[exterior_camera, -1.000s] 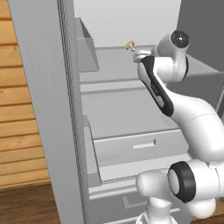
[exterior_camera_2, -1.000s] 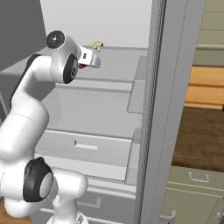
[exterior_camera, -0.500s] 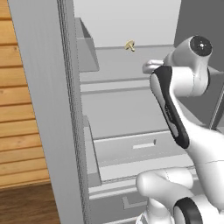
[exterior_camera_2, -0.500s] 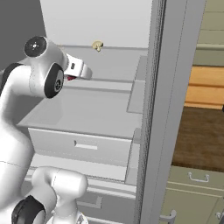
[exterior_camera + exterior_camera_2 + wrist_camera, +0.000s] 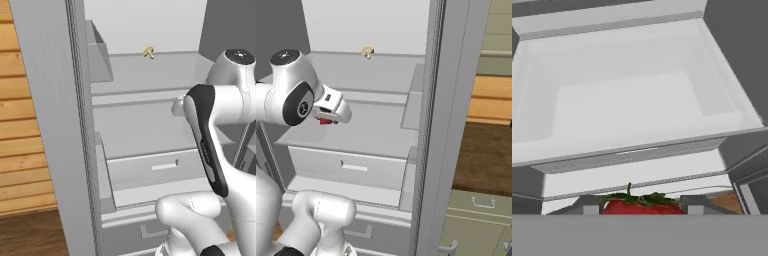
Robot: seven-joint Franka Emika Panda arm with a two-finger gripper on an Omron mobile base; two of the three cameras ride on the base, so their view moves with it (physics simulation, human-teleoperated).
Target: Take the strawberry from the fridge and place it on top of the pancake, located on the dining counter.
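Since a second ago the arm has pulled back out of the fridge point(image 5: 130, 135). Then its hand was up beside the small tan mushroom point(image 5: 148, 51) on the upper shelf; now the hand sits lower and nearer the cameras, at the right of the left base view and the left of the right base view, with open shelf between it and the mushroom. The mushroom itself lies where it lay, at the top centre of both base views, near the back wall of its shelf.

The gripper point(image 5: 326, 120) is clenched on the strawberry point(image 5: 642, 206). In the hand view the red berry with its green leaves sits at the bottom centre, between the two dark fingertips point(image 5: 589, 207). In the right base view a spot of red shows under the white hand at centre left, above the pale middle shelf.

The hand view looks down into a pale grey drawer point(image 5: 627, 100), which takes up the upper and middle frame.

In the left base view the grey edge of the left fridge door point(image 5: 55, 125) runs from top to bottom at the left, with wood-panelled wall point(image 5: 20, 125) beyond it. In the right base view the right door's edge point(image 5: 441, 125) stands at centre right; pale green cabinets point(image 5: 481, 220) and a dark brown countertop point(image 5: 486, 155) lie to its right. The arm's own white links cover the lower drawers in both base views.
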